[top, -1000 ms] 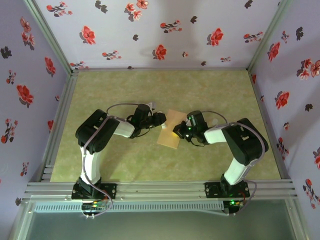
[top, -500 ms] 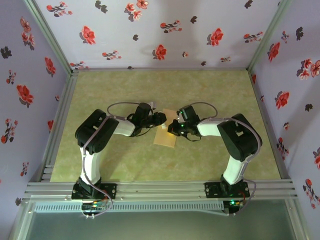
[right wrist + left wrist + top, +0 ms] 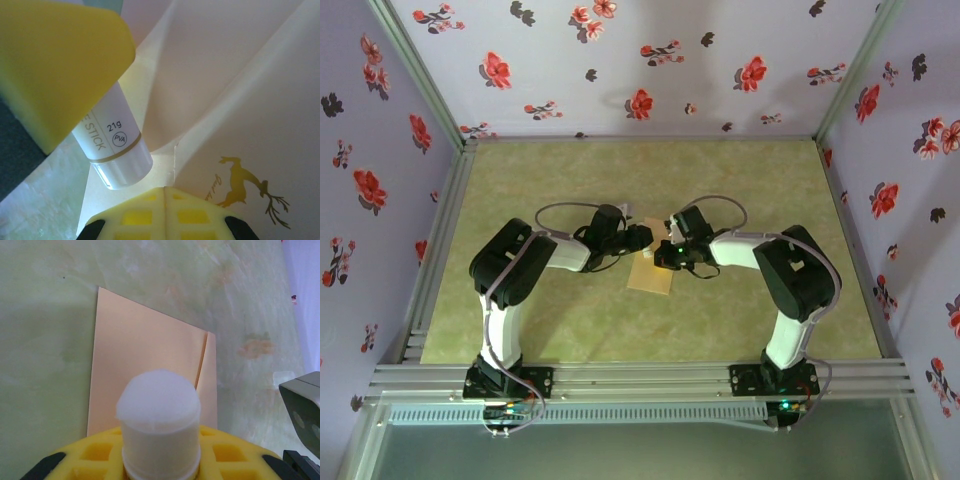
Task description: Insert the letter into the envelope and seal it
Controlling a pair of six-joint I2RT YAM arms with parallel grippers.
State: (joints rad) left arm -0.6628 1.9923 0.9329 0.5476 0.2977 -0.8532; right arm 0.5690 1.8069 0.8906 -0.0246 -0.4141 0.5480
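Note:
The tan envelope (image 3: 650, 277) lies flat mid-table, and it also shows past the stick in the left wrist view (image 3: 145, 360). My left gripper (image 3: 642, 240) (image 3: 160, 452) is shut on a white glue stick (image 3: 159, 415), upright between its yellow fingers. My right gripper (image 3: 663, 257) (image 3: 164, 197) is shut, its closed tips against the envelope's pale paper with a gold deer print (image 3: 245, 190). I cannot tell whether paper is pinched. The glue stick (image 3: 112, 150) hangs just left of those tips. The letter is hidden.
Both arms meet over the envelope at the middle of the green mat (image 3: 570, 180). Floral walls (image 3: 640, 60) close in the back and sides, and a metal rail (image 3: 640, 378) runs along the near edge. Part of the right arm (image 3: 302, 405) stands close beside the left gripper.
My right gripper has moved slightly left, ending next to the left gripper over the envelope. Less of the envelope shows now. The left arm has stayed put.

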